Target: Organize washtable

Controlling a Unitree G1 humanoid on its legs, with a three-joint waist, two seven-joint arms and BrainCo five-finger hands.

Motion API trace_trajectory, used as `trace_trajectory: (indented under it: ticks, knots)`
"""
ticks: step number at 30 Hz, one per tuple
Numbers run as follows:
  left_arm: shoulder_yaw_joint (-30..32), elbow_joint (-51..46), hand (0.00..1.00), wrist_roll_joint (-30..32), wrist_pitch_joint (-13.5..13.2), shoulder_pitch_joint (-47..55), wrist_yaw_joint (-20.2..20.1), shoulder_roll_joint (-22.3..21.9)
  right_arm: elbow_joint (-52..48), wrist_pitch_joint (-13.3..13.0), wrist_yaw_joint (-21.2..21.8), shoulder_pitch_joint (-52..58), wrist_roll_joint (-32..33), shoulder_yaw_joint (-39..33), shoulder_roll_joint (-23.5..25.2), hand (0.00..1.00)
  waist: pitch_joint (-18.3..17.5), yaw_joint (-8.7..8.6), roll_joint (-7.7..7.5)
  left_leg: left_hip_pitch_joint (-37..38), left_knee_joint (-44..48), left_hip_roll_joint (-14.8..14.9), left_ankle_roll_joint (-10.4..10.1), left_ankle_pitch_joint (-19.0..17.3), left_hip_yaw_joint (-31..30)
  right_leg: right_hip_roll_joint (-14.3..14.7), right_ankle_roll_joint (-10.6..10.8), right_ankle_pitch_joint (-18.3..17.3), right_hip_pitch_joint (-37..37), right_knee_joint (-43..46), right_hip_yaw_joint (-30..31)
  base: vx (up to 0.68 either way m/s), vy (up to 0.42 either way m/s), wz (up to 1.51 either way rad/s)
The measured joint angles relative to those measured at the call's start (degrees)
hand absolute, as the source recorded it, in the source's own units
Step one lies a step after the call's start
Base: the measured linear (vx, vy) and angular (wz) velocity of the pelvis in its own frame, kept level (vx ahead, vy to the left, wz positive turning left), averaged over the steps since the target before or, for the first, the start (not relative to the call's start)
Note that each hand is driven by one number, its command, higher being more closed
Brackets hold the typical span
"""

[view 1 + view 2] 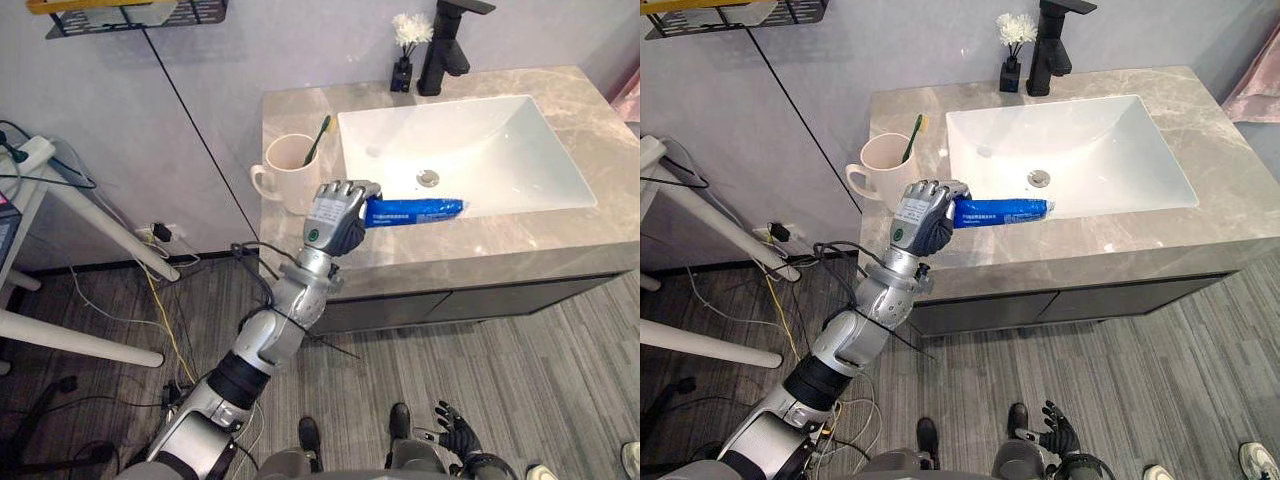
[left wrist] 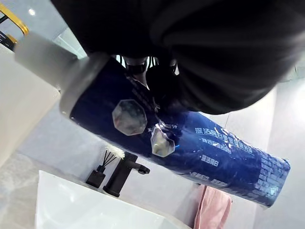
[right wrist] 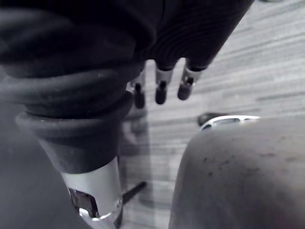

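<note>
mug with a toothbrush on the counter. beside it the left hand clasps one end of a blue toothpaste tube, level over the sink front; an end grip may let it slip. right hand hangs slack, low.

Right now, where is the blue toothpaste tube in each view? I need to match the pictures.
Left eye view: the blue toothpaste tube is held level by the left hand over the front edge of the sink.
Right eye view: same place, near mid-frame.
Left wrist view: close up, slanting across the frame.
Right wrist view: the right hand over the plank floor.
Shared landmark: the black faucet behind the sink.
</note>
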Motion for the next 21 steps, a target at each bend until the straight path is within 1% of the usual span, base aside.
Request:
trace_trajectory:
  ticks: [2, 3, 4, 5, 6, 8, 9, 10, 11, 12, 13, 14, 15, 17, 20, 21]
  knots:
    - [0.0, -1.2, 1.0, -1.5, 0.0, -0.2, 0.0, -0.1, -3.9, 0.2, 0.2, 1.3, 1.2, 1.7, -0.1, 0.0, -0.1, 0.12, -0.28, -0.1, -0.1, 0.0, 0.0, 0.0, 0.1, 0.0, 0.0, 0.0, -0.2, 0.0, 0.1, -0.01, -0.004, -0.04]
    - [0.1, -1.6, 1.0, -1.7, -0.1, -0.8, 0.0, -0.2, -8.6, 0.1, 1.2, 2.7, 2.8, 3.9, -0.2, 0.0, -0.2, 0.14, -0.46, -0.1, -0.1, 0.0, 0.0, 0.0, 0.2, 0.0, 0.0, 0.1, -0.3, 0.0, 0.2, -0.01, -0.005, -0.04]
    - [0.1, -1.6, 1.0, -1.8, -0.1, -1.3, 0.0, -0.2, -11.1, 0.0, 2.0, 3.3, 4.0, 5.2, -0.2, 0.0, -0.2, 0.17, -0.55, -0.1, -0.1, 0.0, 0.0, 0.0, 0.2, 0.0, 0.0, 0.1, -0.3, 0.0, 0.2, 0.0, 0.0, 0.0]
    - [0.1, -1.6, 1.0, -1.9, -0.1, -2.6, 0.0, -0.2, -16.0, -0.1, 3.7, 4.2, 5.5, 7.9, -0.3, 0.0, -0.3, 0.27, -0.76, -0.1, -0.1, 0.0, 0.0, 0.0, 0.3, 0.0, 0.0, 0.1, -0.3, 0.0, 0.2, 0.0, 0.0, 0.0]
    - [0.2, -1.6, 1.0, -2.1, -0.1, -3.2, 0.0, -0.2, -18.4, -0.1, 4.5, 4.5, 6.7, 8.9, -0.2, 0.0, -0.4, 0.31, -0.85, -0.1, -0.1, 0.0, 0.0, 0.0, 0.3, 0.0, 0.0, 0.1, -0.3, 0.0, 0.2, 0.0, 0.0, 0.0]
    - [0.4, -1.8, 1.0, -2.3, -0.2, -5.1, -0.3, -0.6, -29.2, -0.1, 10.0, 5.9, 15.6, 12.0, 0.6, 0.0, -0.5, 0.78, -1.13, -0.1, -0.1, 0.0, 0.0, 0.0, 0.4, 0.0, 0.0, 0.1, -0.3, -0.1, 0.3, 0.0, 0.0, 0.0]
    - [0.7, -2.1, 1.0, -2.3, -0.3, -5.2, -0.3, -0.6, -31.8, 0.0, 11.6, 6.2, 18.7, 12.3, 0.7, 0.0, -0.6, 0.83, -1.22, -0.1, -0.1, 0.0, 0.0, 0.0, 0.4, 0.0, 0.0, 0.1, -0.3, -0.1, 0.4, 0.0, 0.0, 0.0]
    - [1.2, -2.9, 1.0, -2.3, -0.3, -5.3, -0.4, -0.6, -36.5, 0.0, 13.6, 6.9, 23.2, 12.3, 0.9, 0.0, -0.6, 0.8, -1.41, -0.1, -0.1, 0.0, 0.0, 0.0, 0.5, 0.0, 0.0, 0.2, -0.3, -0.1, 0.4, 0.0, 0.0, 0.0]
    - [1.5, -3.3, 1.0, -2.3, -0.4, -5.3, -0.4, -0.6, -40.6, 0.0, 14.9, 7.6, 27.3, 12.1, 0.8, 0.0, -0.7, 0.93, -1.65, 0.0, -0.2, 0.0, 0.0, 0.0, 0.5, 0.1, 0.0, 0.2, -0.3, -0.1, 0.4, 0.0, 0.0, 0.0]
    - [1.8, -3.3, 1.0, -2.3, -0.4, -5.3, -0.4, -0.6, -42.3, 0.0, 15.6, 8.1, 29.5, 12.0, 0.8, 0.0, -0.8, 0.99, -1.77, 0.0, -0.2, 0.0, 0.0, 0.0, 0.5, 0.1, 0.0, 0.2, -0.3, -0.1, 0.4, 0.0, 0.0, 0.0]
    - [2.1, -3.3, 1.0, -2.3, -0.4, -5.3, -0.7, -0.4, -45.1, 0.3, 17.3, 9.1, 35.0, 11.8, 0.7, 0.0, -0.9, 1.03, -2.03, 0.1, -0.2, 0.0, 0.0, 0.0, 0.5, 0.1, 0.0, 0.1, -0.2, -0.1, 0.5, -0.02, -0.007, -0.03]
    - [2.3, -3.3, 1.0, -2.3, -0.3, -5.3, -1.4, -0.3, -47.6, 0.9, 18.3, 10.4, 39.0, 11.6, 0.6, 0.0, -1.1, 1.05, -2.3, 0.3, -0.3, 0.0, 0.0, 0.0, 0.7, 0.2, 0.0, 0.1, -0.2, -0.1, 0.6, -0.02, -0.006, -0.04]
    - [2.2, -3.3, 1.0, -2.3, -0.3, -5.3, -1.7, -0.3, -48.7, 1.2, 18.9, 11.1, 40.4, 11.5, 0.5, 0.0, -1.1, 1.04, -2.38, 0.4, -0.3, 0.0, 0.0, 0.0, 0.7, 0.2, 0.0, 0.1, -0.1, -0.1, 0.7, -0.02, -0.005, -0.07]
    - [2.2, -3.3, 1.0, -2.3, -0.3, -5.3, -2.8, -0.2, -53.0, 2.7, 20.8, 14.0, 46.0, 11.1, 0.4, 0.0, -1.2, 1.03, -2.48, 1.1, -0.8, 0.0, 0.0, 0.0, 1.4, 0.3, 0.0, 0.2, -0.1, -0.1, 1.4, -0.03, -0.002, -0.15]
    - [2.2, -3.3, 1.0, -2.3, -0.4, -5.3, -2.9, -0.2, -56.3, 3.9, 21.7, 15.6, 49.9, 11.1, 0.5, 0.0, -1.2, 0.88, -2.5, 1.8, -1.1, 0.0, 0.0, 0.0, 2.3, 0.5, -0.1, 0.3, -0.1, -0.1, 2.0, -0.03, -0.001, -0.2]
    - [2.1, -3.3, 1.0, -2.3, -0.4, -5.3, -3.0, -0.2, -57.9, 4.5, 21.8, 15.7, 52.0, 11.0, 0.5, 0.0, -1.2, 0.7, -2.53, 2.0, -1.2, 0.1, 0.0, 0.0, 2.8, 0.6, -0.1, 0.4, -0.2, -0.1, 2.6, -0.03, -0.008, -0.21]
